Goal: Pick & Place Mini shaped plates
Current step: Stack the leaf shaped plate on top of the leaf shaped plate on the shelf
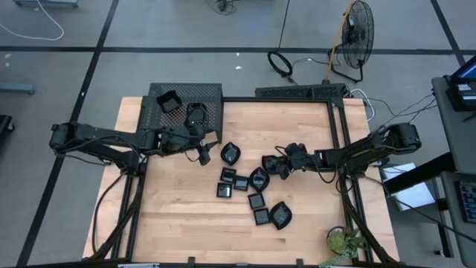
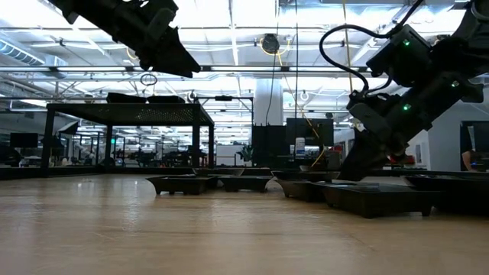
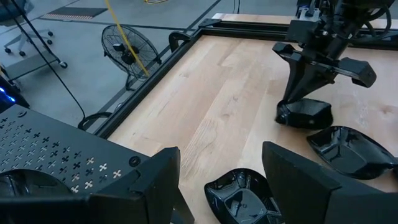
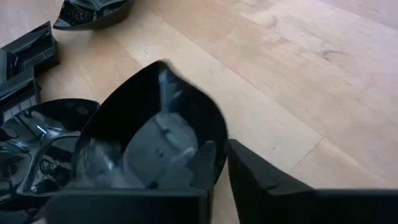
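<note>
Two dark, near-black arms of slim jointed links with bulkier housings at the joints. Black cables loop off the right arm, green indicator lights on its wrist housing. Left end effector [image 1: 202, 154] and right end effector [image 3: 303, 102]: matte black, flat angular fingers.

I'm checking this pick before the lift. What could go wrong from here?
The right claw pinches only the rim of a glossy leaf-shaped plate, so the plate may slip or tilt when lifted. Other plates lie right beside it and could get knocked. The left claw hangs open near the mesh rack.
</note>
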Motion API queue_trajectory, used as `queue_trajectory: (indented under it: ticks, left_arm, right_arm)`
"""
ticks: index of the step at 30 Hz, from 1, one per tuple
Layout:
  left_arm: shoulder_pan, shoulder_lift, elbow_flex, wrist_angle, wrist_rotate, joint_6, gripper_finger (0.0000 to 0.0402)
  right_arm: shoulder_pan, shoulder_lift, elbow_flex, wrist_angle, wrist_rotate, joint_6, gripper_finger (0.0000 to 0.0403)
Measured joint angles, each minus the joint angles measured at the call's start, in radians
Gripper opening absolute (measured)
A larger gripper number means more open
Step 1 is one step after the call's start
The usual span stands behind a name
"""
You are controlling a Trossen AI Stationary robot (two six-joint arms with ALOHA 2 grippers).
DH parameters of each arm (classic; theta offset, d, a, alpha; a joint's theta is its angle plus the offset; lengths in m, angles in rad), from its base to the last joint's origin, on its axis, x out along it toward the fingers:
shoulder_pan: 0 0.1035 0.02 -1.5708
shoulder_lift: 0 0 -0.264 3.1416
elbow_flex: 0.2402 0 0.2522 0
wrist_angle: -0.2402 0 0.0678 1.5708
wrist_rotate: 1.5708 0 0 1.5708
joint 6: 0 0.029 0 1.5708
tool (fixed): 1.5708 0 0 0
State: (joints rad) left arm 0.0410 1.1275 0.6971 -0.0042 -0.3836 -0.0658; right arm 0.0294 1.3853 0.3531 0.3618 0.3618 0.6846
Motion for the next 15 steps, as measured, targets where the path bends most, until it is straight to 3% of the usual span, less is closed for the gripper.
queue_trajectory:
  ticks: [3, 9, 15]
  left_arm:
    - [0.000, 0.000, 0.000, 0.000, 0.000, 0.000, 0.0232]
    - [0.000, 0.000, 0.000, 0.000, 0.000, -0.001, 0.0232]
    - [0.000, 0.000, 0.000, 0.000, 0.006, -0.003, 0.0232]
  right_arm:
    - [0.000, 0.000, 0.000, 0.001, 0.000, -0.029, 0.0005]
    - [0.000, -0.002, 0.000, 0.027, 0.000, -0.114, 0.0001]
    - [-0.002, -0.015, 0.000, 0.204, 0.002, -0.269, 0.0000]
